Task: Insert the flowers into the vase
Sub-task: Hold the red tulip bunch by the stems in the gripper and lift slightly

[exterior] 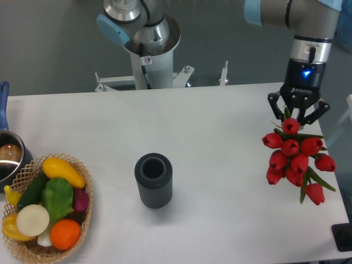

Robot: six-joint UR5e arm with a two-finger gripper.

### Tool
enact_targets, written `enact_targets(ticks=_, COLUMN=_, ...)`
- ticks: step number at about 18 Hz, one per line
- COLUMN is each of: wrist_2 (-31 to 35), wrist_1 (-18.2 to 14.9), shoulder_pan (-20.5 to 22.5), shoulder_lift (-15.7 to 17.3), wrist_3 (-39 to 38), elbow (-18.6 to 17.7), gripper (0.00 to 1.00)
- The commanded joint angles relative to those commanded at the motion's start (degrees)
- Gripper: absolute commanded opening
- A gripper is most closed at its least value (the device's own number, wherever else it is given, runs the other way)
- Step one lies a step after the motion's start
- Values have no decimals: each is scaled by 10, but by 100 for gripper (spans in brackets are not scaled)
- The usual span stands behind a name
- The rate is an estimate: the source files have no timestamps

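Note:
The flowers (296,157) are a bunch of red tulip buds with green leaves at the right side of the table. My gripper (297,118) points down over the top of the bunch. Its fingers angle inward and close on the flowers just above the topmost bud. Whether the bunch rests on the table or hangs just above it cannot be told. The vase (154,180) is a dark grey ribbed cylinder standing upright near the table's middle front, its round mouth open upward. It stands well to the left of the gripper and apart from the flowers.
A wicker basket (82,212) of colourful vegetables sits at the front left corner. Behind it at the left edge is a steel pot (10,157) with a blue handle. The arm's base (148,60) stands at the back centre. The table's right edge runs close to the flowers.

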Motion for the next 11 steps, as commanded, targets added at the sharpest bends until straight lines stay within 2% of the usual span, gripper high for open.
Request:
enact_targets(ticks=3, wrist_2=-2, wrist_1=3, shoulder_pan=2, shoulder_lift=0, wrist_3=0, elbow=-2, gripper=23)
enact_targets(ticks=11, wrist_2=-70, wrist_1=4, shoulder_pan=19, shoulder_lift=-1, wrist_3=4, elbow=-9, gripper=23)
